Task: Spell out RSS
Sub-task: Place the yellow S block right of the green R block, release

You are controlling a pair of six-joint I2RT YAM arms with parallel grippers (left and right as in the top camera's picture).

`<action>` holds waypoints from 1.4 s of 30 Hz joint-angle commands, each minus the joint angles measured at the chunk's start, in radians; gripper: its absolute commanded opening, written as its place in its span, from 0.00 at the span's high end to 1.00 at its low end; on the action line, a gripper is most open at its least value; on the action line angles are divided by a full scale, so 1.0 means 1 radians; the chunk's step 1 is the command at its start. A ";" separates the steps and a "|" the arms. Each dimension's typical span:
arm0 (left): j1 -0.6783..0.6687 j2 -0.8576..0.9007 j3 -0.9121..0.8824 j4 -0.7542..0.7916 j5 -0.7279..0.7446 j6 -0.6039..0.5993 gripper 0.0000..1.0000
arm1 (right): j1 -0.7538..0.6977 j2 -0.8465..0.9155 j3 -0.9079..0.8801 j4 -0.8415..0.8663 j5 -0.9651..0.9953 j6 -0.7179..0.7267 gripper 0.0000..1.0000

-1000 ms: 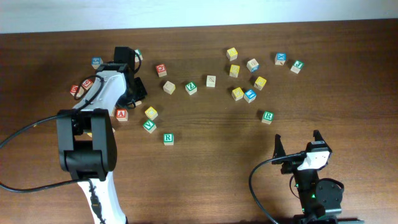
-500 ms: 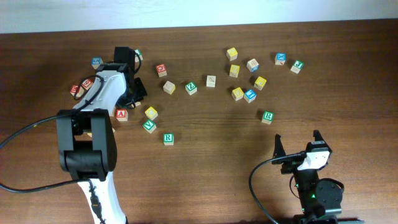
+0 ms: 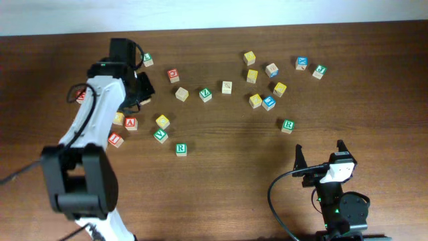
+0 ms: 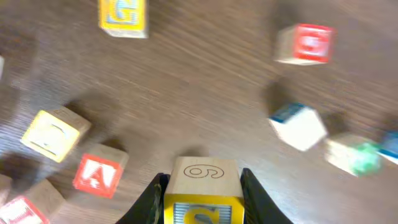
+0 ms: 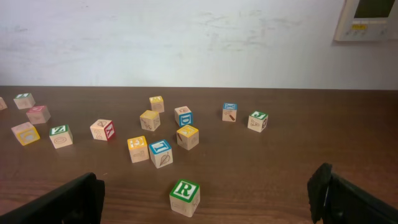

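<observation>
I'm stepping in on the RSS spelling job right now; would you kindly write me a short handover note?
Left tool: shut on a yellow S cube.
Right tool: open, empty, at the near edge.
Green R cubes: one left of centre, one right of centre, ahead of the right tool; the first in place, the second loose.
Second S: I cannot make it out from here.
Done: first S gripped.
Left: line up S, S beside R; only R placed yet.
</observation>
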 commanded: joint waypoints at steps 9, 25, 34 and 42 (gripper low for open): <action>-0.188 -0.104 0.004 -0.214 0.265 -0.017 0.78 | -0.006 -0.007 -0.005 -0.005 0.008 0.003 0.02; -0.481 -0.103 -0.265 -0.117 0.025 -0.164 0.77 | -0.006 -0.008 -0.005 -0.005 0.008 0.003 0.02; -0.481 -0.103 -0.435 0.098 -0.071 -0.164 0.74 | -0.006 -0.007 -0.005 -0.005 0.008 0.003 0.02; -0.481 -0.102 -0.440 0.145 -0.132 -0.102 0.72 | -0.006 -0.007 -0.005 -0.005 0.008 0.003 0.02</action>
